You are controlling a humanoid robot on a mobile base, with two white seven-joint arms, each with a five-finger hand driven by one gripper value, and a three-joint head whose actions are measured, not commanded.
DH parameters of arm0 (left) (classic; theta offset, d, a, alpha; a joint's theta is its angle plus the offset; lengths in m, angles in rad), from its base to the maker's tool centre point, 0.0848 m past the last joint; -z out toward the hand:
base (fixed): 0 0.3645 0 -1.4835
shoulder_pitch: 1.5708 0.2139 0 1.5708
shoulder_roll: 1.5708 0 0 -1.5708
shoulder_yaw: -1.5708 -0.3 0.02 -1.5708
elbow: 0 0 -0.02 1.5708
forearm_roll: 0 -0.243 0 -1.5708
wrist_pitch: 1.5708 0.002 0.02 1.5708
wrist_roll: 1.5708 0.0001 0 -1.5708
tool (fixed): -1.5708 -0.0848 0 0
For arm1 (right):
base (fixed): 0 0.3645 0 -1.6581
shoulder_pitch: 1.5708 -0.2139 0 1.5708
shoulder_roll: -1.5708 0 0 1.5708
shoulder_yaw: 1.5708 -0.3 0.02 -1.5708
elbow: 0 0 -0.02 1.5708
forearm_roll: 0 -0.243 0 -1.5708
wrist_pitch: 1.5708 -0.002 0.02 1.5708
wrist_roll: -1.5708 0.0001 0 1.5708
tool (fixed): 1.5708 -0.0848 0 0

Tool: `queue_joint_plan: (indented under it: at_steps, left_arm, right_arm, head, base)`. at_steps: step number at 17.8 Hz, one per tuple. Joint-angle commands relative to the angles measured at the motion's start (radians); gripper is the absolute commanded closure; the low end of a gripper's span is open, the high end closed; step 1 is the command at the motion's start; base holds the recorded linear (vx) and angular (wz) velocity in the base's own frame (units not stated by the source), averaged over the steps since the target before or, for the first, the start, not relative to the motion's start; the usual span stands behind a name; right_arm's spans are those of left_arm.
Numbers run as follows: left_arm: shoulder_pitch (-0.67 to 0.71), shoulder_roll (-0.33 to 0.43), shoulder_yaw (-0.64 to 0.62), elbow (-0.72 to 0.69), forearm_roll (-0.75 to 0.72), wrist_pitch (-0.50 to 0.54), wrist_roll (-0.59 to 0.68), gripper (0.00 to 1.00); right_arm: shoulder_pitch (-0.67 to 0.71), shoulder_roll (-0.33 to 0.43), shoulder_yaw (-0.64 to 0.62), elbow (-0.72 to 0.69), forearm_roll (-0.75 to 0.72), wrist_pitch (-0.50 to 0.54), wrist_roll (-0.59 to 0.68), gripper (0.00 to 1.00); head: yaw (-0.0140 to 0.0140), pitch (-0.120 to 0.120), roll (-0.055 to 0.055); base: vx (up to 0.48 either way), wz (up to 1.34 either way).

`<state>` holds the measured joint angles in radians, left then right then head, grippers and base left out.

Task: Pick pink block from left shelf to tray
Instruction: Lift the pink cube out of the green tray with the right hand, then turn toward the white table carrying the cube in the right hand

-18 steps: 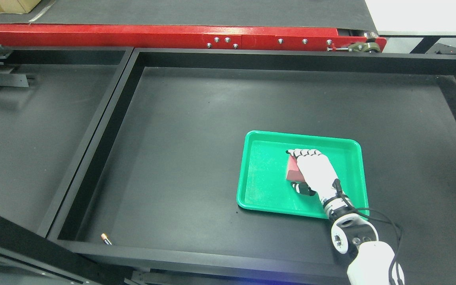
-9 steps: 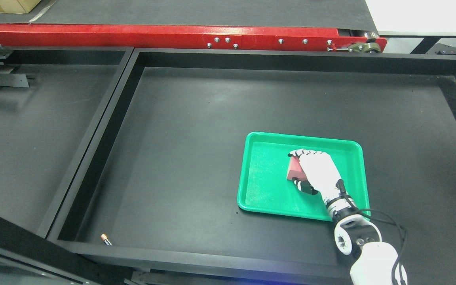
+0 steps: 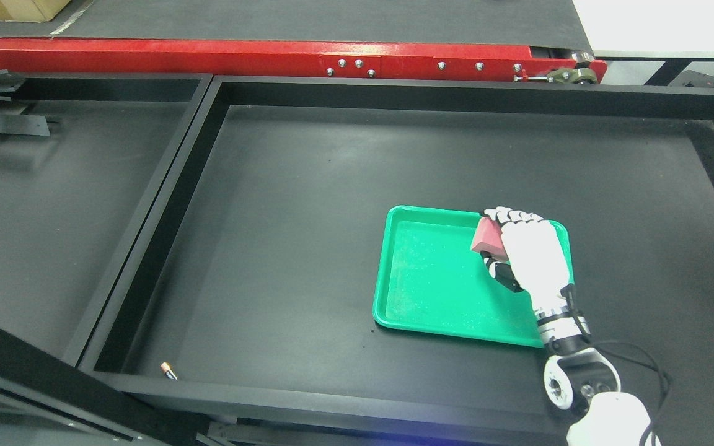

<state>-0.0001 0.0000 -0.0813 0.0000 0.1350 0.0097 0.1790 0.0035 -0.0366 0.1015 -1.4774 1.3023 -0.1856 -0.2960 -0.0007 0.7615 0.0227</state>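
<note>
Right hand [image 3: 527,254] clenched round pink block [image 3: 488,238], right of frame centre, over upper right part of green tray [image 3: 431,297]. Small battery [image 3: 168,370] lower left.

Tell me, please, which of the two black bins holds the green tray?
The larger right bin; the tray sits there, while the left bin has none.

tray [image 3: 431,291] right of centre in shelf bin [image 3: 307,186] | block [image 3: 488,238] over middle of tray's back part | battery [image 3: 168,370] front-left
</note>
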Motion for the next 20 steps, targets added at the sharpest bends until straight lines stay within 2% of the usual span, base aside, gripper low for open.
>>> queue_joint_plan:
  at_steps: [1, 13, 20]
  left_arm:
    - [-0.029, 0.017, 0.000, -0.017, 0.000, 0.000, 0.000, 0.00]
    - [-0.031, 0.017, 0.000, -0.017, 0.000, 0.000, 0.000, 0.00]
    - [-0.029, 0.017, 0.000, -0.017, 0.000, 0.000, 0.000, 0.00]
  right_arm:
    - [0.076, -0.032, -0.042, -0.159, -0.057, -0.005, -0.391, 0.98]
    - [0.118, -0.032, -0.054, -0.159, -0.074, -0.037, -0.402, 0.98]
    - [0.138, -0.031, -0.056, -0.159, -0.084, -0.037, -0.402, 0.98]
  head:
    - [0.0000, 0.000, 0.000]
    - [0.0000, 0.000, 0.000]
    - [0.0000, 0.000, 0.000]
  base:
    - [-0.046, 0.07]
    - [-0.092, 0.22]
    - [-0.147, 0.62]
